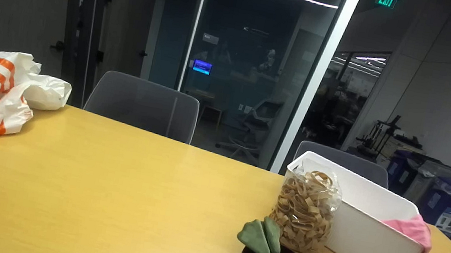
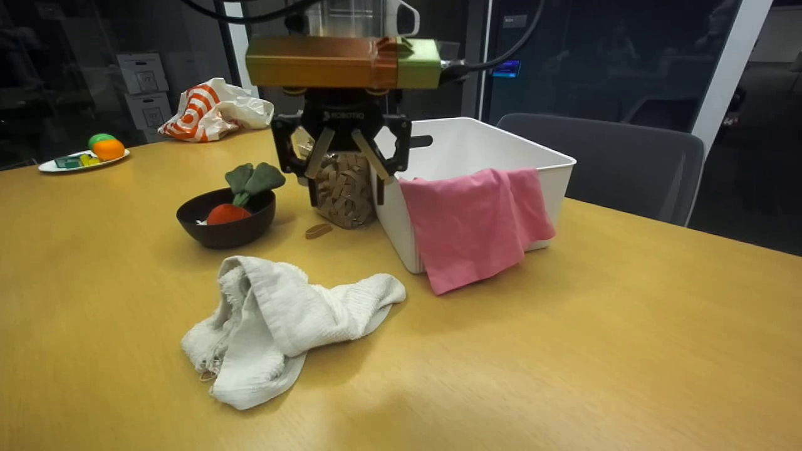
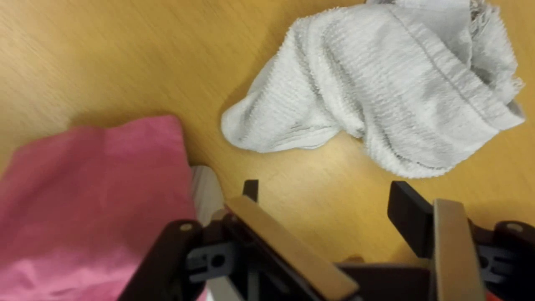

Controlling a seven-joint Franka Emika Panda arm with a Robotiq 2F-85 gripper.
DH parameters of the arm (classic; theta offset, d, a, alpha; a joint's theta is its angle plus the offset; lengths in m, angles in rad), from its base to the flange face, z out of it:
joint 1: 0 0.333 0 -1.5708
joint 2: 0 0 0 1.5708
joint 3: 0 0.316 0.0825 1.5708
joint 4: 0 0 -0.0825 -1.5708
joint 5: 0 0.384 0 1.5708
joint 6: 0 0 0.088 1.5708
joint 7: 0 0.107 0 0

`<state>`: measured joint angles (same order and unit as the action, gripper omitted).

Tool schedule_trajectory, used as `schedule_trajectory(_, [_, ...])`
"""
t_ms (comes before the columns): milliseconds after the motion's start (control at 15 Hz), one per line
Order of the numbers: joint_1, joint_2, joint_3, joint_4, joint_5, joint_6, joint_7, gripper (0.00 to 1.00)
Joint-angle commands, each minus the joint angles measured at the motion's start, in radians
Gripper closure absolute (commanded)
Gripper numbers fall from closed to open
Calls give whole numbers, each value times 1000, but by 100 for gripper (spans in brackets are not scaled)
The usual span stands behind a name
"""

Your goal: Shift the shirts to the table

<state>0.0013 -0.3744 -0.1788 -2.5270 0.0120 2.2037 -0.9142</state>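
- Sweeping from the left of an exterior view, I pass a plate (image 2: 47, 166) and a shopping bag (image 2: 216, 113) far back on the table (image 2: 626, 326), then a dark bowl (image 2: 225, 237) nearer; I judge none of these part of my job.
- Next, closer to the camera, the white cloth (image 2: 294, 319) lies crumpled on the table. Taking the cloths as what the task means, this one counts as shifted already.
- Right of the bowl and above the table, my gripper (image 2: 348, 193) hangs with its jaws spread wide and nothing between them; a clear bag of bands (image 1: 305, 208) stands behind it, just beside the box (image 2: 395, 232).
- Farther right, the pink cloth (image 2: 479, 228) is draped over the box rim, part of it falling inside, most of what shows hanging outside. Whether its lowest corner touches the table I cannot tell.
- So I judge the step in hand as reaching for that pink cloth. My next move should go right, toward the rim, then down onto a raised fold. I want cloth alone in the pinch, no rim, so a turn of the wrist may help. After closing, I would lift until the tail clears the box, then lower it onto the table.
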Motion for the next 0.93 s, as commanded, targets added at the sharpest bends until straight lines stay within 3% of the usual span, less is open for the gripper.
schedule_trajectory(0, [-35,105,0,47,2,93,122,0])
schedule_trajectory(267, [-32,205,-6,55,54,188,173,0])
schedule_trajectory(667, [-63,321,3,46,23,515,238,0])
schedule_trajectory(800, [-78,353,4,49,0,578,263,0])
schedule_trajectory(867, [-86,367,5,48,-15,607,274,21])
